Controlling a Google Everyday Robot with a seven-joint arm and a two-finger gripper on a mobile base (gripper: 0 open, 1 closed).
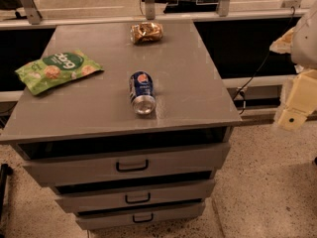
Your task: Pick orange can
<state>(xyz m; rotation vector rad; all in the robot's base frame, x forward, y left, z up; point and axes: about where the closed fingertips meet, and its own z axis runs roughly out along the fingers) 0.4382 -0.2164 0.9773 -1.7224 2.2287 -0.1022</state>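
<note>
**Orange can at 12 o'clock, tool off the tabletop**

We see the orange can (146, 32) lying on its side at the 12 o'clock edge of the grey tabletop (190, 76). A blue can (142, 92) lies near the centre, well apart from it. A green snack bag (58, 70) lies flat at 9 o'clock. The tool (296, 114) hangs at 3 o'clock, beyond the tabletop's edge, touching nothing. It is open.
</note>
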